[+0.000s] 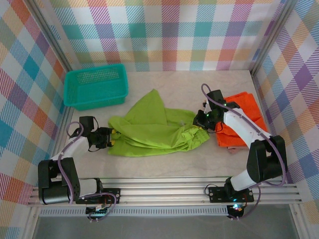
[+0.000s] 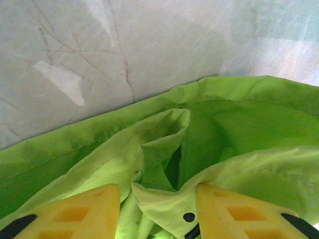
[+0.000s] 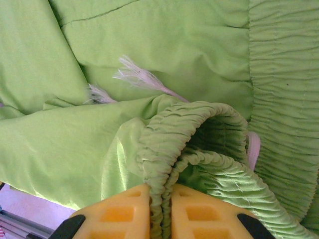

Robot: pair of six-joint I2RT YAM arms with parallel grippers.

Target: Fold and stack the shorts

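Observation:
The lime green shorts [image 1: 154, 127] lie crumpled across the middle of the table. My left gripper [image 1: 110, 137] sits low at their left edge. In the left wrist view its yellow fingers [image 2: 89, 209] stand partly closed, and a bunched fold of the green cloth [image 2: 164, 194] fills the gap between them. My right gripper [image 1: 200, 121] is at the right end of the shorts, slightly open around the doubled elastic waistband [image 3: 160, 199]. Bright orange shorts [image 1: 245, 117] lie flat at the right, partly under the right arm.
A teal mesh basket [image 1: 94, 88] stands at the back left, a little beyond the green cloth. Checked walls close in the table at the left, back and right. White frayed drawstring ends [image 3: 139, 77] lie on the green cloth.

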